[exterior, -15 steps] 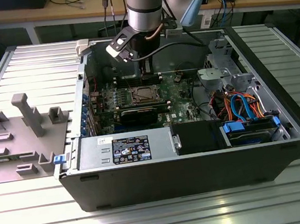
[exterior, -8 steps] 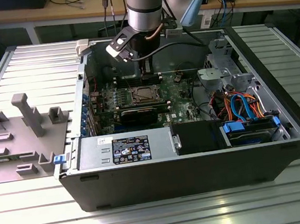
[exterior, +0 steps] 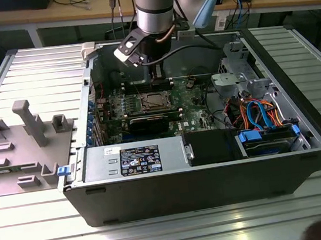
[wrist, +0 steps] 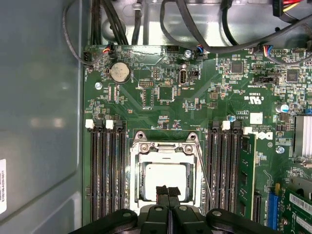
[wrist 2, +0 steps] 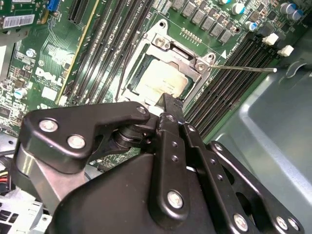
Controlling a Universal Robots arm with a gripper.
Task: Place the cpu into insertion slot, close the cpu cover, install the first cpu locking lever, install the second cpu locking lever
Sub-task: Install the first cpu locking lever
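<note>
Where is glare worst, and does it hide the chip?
Exterior view: bright streaks on the ribbed table, while the case interior sits in shade. Second wrist view: the chip washes out pale, but its edges are visible. First wrist view: soft sheen on the case wall; the chip is evenly lit, not hidden.

Unreadable print on the power supply label (exterior: 140, 159)

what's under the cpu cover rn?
The cpu: its silvery-tan top shows through the window of the cpu cover in the first wrist view. Its edges and anything beneath it are hidden by the cover's frame, and the shut tool covers one edge.
</note>
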